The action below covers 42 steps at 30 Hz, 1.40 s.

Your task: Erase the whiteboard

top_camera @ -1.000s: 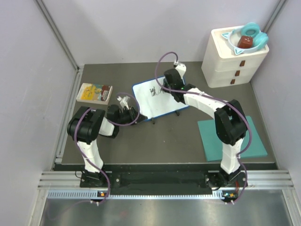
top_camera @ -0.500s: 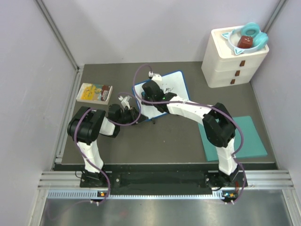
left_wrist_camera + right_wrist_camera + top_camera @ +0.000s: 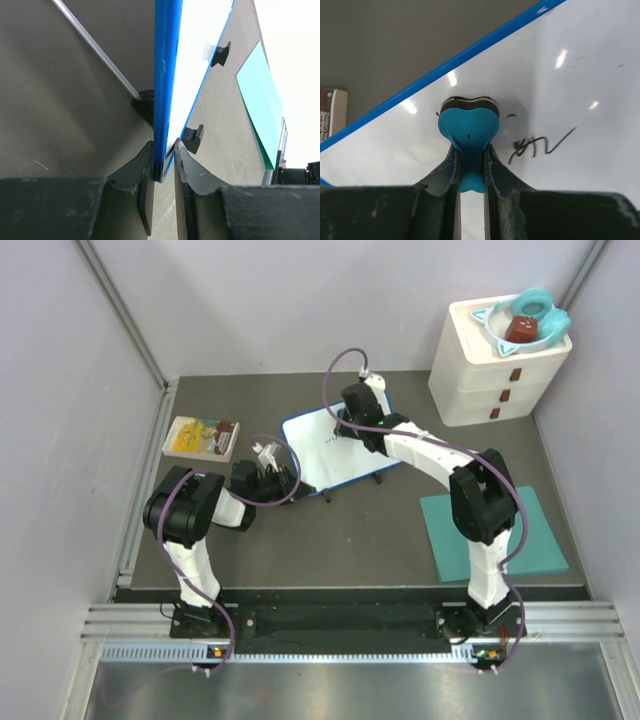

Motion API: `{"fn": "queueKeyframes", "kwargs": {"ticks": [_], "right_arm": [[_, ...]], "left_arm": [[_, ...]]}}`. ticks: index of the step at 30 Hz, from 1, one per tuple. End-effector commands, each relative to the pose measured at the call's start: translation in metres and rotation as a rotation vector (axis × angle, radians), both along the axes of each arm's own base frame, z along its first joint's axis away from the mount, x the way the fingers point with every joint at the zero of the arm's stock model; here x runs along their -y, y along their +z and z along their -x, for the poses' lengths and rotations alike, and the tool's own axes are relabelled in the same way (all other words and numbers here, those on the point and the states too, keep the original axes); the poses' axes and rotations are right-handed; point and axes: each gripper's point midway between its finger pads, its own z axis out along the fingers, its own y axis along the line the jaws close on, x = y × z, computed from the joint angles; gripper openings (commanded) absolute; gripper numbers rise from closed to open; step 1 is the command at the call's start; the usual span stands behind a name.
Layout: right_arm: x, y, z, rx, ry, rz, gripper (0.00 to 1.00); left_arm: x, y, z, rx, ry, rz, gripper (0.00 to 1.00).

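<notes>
The whiteboard [image 3: 322,458], white with a blue rim, lies tilted at the middle of the table on small black feet. My left gripper [image 3: 292,481] is shut on its near left edge; the left wrist view shows the jaws [image 3: 164,152] clamped on the blue rim [image 3: 165,75]. My right gripper [image 3: 350,422] is over the board's far part, shut on a blue eraser [image 3: 468,127] whose pad presses on the whiteboard [image 3: 580,75]. In the right wrist view, a black marker scribble [image 3: 540,145] lies just right of the eraser.
A book [image 3: 202,438] lies left of the board. A white drawer unit [image 3: 495,370] with teal cat-ear headphones on top stands at the back right. A teal mat [image 3: 530,540] lies at the right, also in the left wrist view [image 3: 260,100].
My right gripper swept the eraser left across the board, then back to the right. The scribbles seen a second ago in the top view are mostly gone. The left gripper held still.
</notes>
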Motion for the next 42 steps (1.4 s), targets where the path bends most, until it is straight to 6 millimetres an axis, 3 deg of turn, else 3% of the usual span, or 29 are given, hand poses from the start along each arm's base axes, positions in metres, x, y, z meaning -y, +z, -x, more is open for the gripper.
{"fn": "queueKeyframes", "kwargs": {"ticks": [1, 7, 13, 23, 30, 34, 38, 42], "right_arm": [[0.080, -0.031, -0.019, -0.025, -0.189, 0.185, 0.00], [0.113, -0.052, -0.009, -0.076, -0.268, 0.237, 0.00], [0.113, -0.061, -0.004, -0.097, -0.244, 0.205, 0.00], [0.039, -0.052, 0.004, -0.051, 0.065, -0.034, 0.00], [0.005, -0.047, 0.032, -0.055, 0.096, 0.025, 0.00], [-0.029, -0.040, 0.060, -0.032, 0.129, 0.081, 0.00], [-0.052, -0.031, 0.071, 0.005, 0.149, 0.094, 0.00], [-0.048, -0.035, 0.063, -0.004, 0.113, 0.134, 0.00]], "left_arm": [[-0.015, -0.039, 0.008, -0.112, 0.068, -0.119, 0.00], [-0.014, -0.039, 0.008, -0.111, 0.066, -0.120, 0.00], [-0.013, -0.040, 0.008, -0.112, 0.063, -0.128, 0.00], [-0.012, -0.040, 0.008, -0.110, 0.063, -0.137, 0.00], [-0.011, -0.040, 0.009, -0.108, 0.062, -0.142, 0.00], [-0.010, -0.040, 0.008, -0.105, 0.062, -0.143, 0.00], [-0.010, -0.040, 0.009, -0.104, 0.059, -0.145, 0.00], [-0.010, -0.040, 0.010, -0.106, 0.057, -0.147, 0.00]]}}
